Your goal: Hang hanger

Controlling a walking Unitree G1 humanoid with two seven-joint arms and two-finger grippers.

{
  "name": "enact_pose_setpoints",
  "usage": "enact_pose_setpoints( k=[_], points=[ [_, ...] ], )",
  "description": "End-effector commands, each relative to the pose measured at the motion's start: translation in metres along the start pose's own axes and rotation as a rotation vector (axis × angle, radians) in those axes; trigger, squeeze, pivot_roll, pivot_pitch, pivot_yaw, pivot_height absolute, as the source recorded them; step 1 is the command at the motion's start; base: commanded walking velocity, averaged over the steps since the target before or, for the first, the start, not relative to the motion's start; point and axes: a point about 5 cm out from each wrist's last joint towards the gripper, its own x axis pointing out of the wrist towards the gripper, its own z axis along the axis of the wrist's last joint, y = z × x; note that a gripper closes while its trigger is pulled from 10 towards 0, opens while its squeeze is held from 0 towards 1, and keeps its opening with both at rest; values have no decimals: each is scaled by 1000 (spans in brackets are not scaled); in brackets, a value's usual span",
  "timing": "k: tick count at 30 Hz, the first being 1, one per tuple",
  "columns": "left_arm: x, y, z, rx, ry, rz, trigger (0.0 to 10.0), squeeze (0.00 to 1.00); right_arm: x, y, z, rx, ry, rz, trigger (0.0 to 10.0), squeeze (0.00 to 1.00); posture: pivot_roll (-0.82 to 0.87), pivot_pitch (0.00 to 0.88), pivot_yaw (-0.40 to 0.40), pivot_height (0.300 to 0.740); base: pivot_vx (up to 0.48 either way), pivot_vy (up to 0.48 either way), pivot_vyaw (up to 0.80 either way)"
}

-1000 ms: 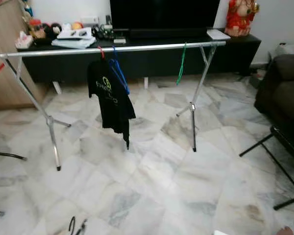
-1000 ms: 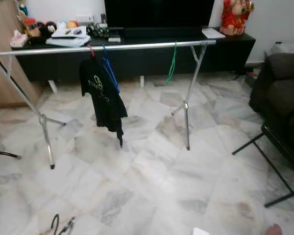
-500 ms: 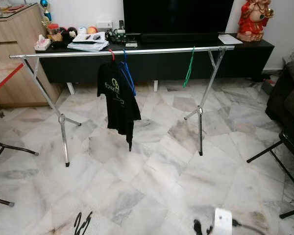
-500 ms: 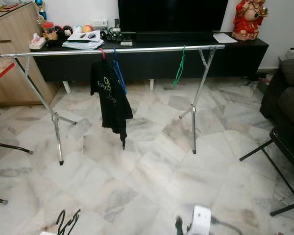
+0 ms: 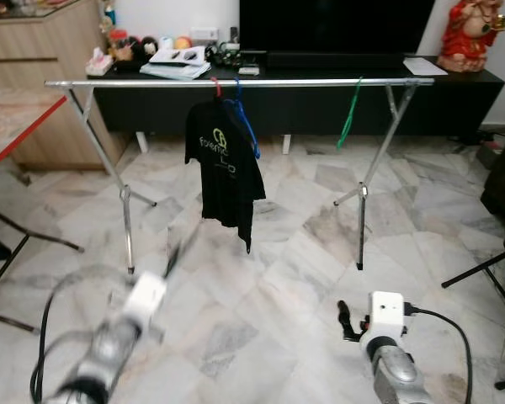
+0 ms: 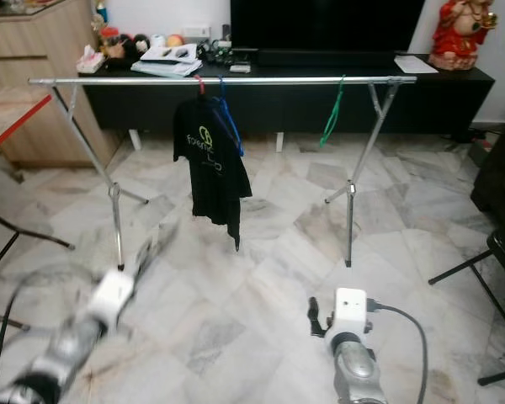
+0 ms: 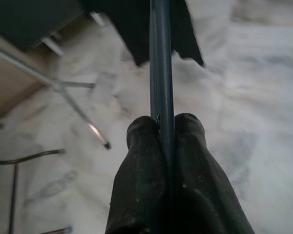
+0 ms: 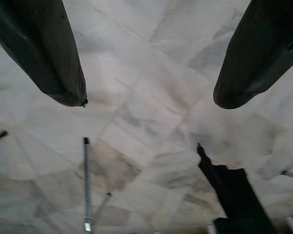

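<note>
**Both arms raised into view; hanger clamped in the left gripper, rack ahead**

Compared with half a second ago, our head camera has turned left and both arms have come up into the lower part of the head views. Earlier only small parts of them showed at the bottom edge. The apparent shift of the rack is camera motion, not movement of the rack.

Left gripper (image 7: 162, 127): the two black fingers are pressed together on a thin dark bar, which we take to be the hanger (image 7: 161, 58). The bar runs straight out between the fingers toward the rack. In the head views the left arm is smeared by motion blur, and the rest of the hanger cannot be made out.

Right gripper (image 8: 149, 100): the fingers stand wide apart with nothing between them, above bare marble floor (image 5: 303, 278). The right arm sits near, on the right.

The silver rail (image 5: 320, 82) spans the far side of the scene. It carries a black T-shirt (image 5: 225, 172) on a red hanger, a blue hanger (image 5: 246, 126) just beside it, and a green hanger (image 5: 348, 124) further right. The rail is bare between the blue and green hangers and left of the T-shirt.

Judgement: the approach is under way. The hanger is well apart from the rail, so the hooking step is not yet done.
</note>
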Motion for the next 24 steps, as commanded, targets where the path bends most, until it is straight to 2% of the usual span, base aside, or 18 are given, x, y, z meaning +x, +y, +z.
enact_pose_setpoints(
  k=[1, 5, 8, 10, 11, 12, 14, 18, 19, 24],
  points=[
    [-12, -12, -30, -16, 110, -37, 10000, 0, -2, 0, -3, -6, 2, -4, 10000, 0, -78, 66, 25, 740, 0, 0, 0],
    [-12, -15, -28, -27, 89, -88, 10000, 0, -2, 5, -5, 12, -1, 36, 10000, 0, -79, 67, 27, 740, 0, 0, 0],
    [-9, -18, -16, 27, 35, -275, 10000, 0, 1, 21, 11, -35, -50, 272, 10000, 0, -80, 66, 29, 740, 0, 0, 0],
    [-9, -19, -12, 45, 17, -342, 10000, 0, 1, 26, 16, -62, -60, 361, 10000, 0, -79, 65, 28, 740, 0, 0, 0],
    [-10, -21, -8, 106, -3, -414, 10000, 0, 0, 31, 18, -102, -48, 472, 10000, 0, -78, 62, 28, 740, 0, 0, 0],
    [-11, -24, -2, 209, -30, -519, 10000, 0, -5, 39, 18, -212, -23, 683, 10000, 0, -80, 57, 26, 740, 0, 0, 0],
    [-10, -24, 8, 272, -64, -600, 10000, 0, -13, 41, 19, -363, 1, 894, 10000, 0, -82, 53, 24, 740, 0, 0, 0],
    [-9, -22, 20, 322, -94, -682, 10000, 0, -20, 37, 26, -485, 35, 1081, 10000, 0, -79, 50, 17, 740, 0, 0, 0],
    [-10, -19, 25, 381, -96, -750, 10000, 0, -23, 33, 36, -550, 39, 1179, 10000, 0, -80, 50, 10, 740, 0, 0, 0],
    [-14, -16, 36, 419, -107, -880, 10000, 0, -27, 27, 58, -631, 65, 1331, 10000, 0, -68, 47, 0, 740, 0, 0, 0]
  ],
)
